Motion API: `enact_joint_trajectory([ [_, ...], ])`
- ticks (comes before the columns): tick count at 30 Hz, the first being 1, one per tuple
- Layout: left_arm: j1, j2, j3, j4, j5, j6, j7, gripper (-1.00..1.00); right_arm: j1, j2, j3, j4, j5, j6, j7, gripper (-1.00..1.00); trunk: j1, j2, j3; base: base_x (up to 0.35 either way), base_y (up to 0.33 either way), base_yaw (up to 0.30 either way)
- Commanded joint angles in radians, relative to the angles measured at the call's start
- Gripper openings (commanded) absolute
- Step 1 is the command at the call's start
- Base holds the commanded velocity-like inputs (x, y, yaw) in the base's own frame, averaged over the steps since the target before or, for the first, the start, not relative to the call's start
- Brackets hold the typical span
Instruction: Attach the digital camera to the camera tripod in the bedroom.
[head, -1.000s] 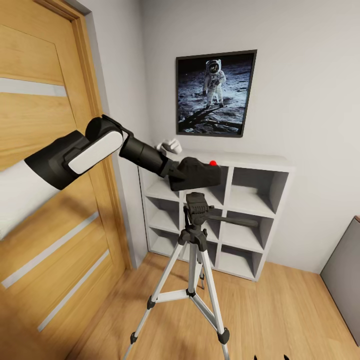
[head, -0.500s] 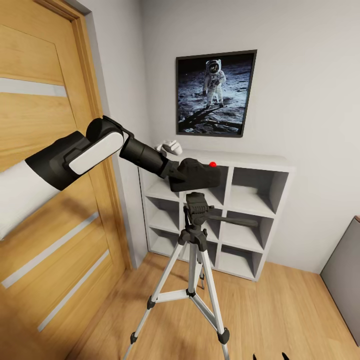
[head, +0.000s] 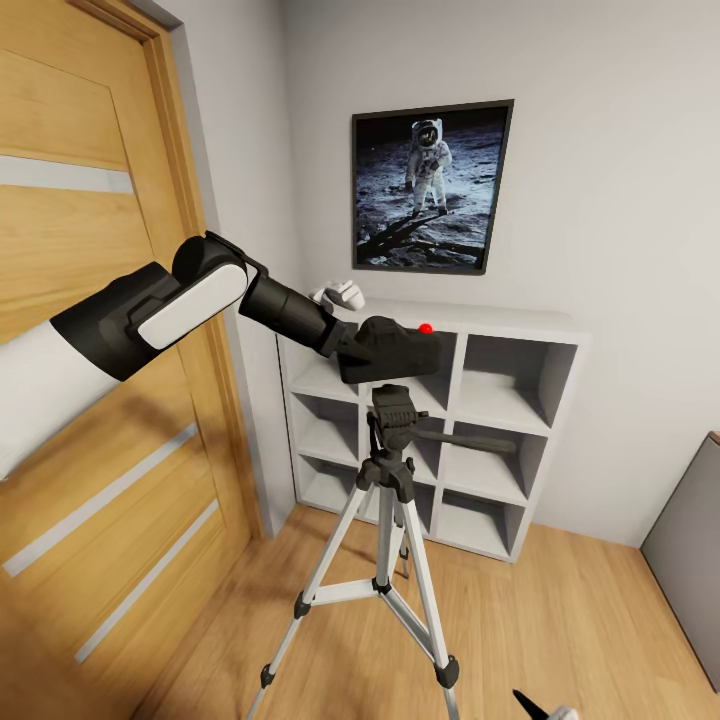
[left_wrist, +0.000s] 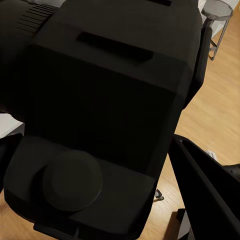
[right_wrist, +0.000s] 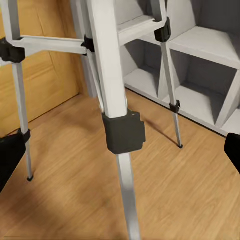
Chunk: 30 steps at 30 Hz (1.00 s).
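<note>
the left hand (head: 352, 355) reaches in from the left on its black forearm and is closed around the digital camera (head: 395, 348), gripping it at the camera's left end. the camera is level, its small red button (head: 426, 327) on top at the right, and it sits directly over the black head (head: 396, 405) of the camera tripod (head: 385, 520); whether the two touch cannot be told from here. in the left wrist view the camera's dark body (left_wrist: 100, 110) is pressed close against the lens, with one black finger (left_wrist: 205, 195) running alongside it.

the tripod stands on the light wood floor (head: 560, 620), silver legs spread, its long black lever (head: 470, 441) pointing to the right. just behind it is the white cube shelving (head: 520, 400) against the pale wall, a small white gadget (head: 342, 294) on its top at the left, and the astronaut picture (head: 430, 186) above. the oak door (head: 90, 420) is at the left.

the right hand (head: 545, 708) shows as a dark tip at the near edge of the head view; how wide it stands cannot be told. its wrist view looks at a silver tripod leg (right_wrist: 112, 75) with a black clamp (right_wrist: 124, 132) close by.
</note>
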Motion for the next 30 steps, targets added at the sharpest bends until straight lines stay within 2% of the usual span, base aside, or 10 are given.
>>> enact_joint_trajectory([
  [1,-0.002,0.000,-0.002,0.000,-0.004,0.000,-0.008,-1.00,-0.001,-0.003,-0.003,0.000,-0.005,-0.001,0.015,1.00,0.001,-0.002,-0.002,0.000,0.000,0.000],
  [17,-0.002,0.000,-0.002,-0.001,-0.004,0.000,-0.009,-1.00,-0.001,0.000,0.007,-0.004,-0.005,0.000,0.019,1.00,0.001,-0.002,-0.002,0.000,0.000,0.000],
  [21,-0.002,0.000,-0.002,-0.001,-0.004,0.000,-0.009,-1.00,-0.001,0.016,0.008,-0.026,-0.005,0.001,0.019,1.00,0.001,-0.002,-0.002,0.000,0.000,0.000],
  [30,-0.002,0.000,-0.002,-0.001,-0.004,0.000,-0.009,-1.00,-0.001,0.072,0.010,-0.101,-0.005,0.004,0.017,1.00,0.001,-0.002,-0.002,0.000,0.000,0.000],
])
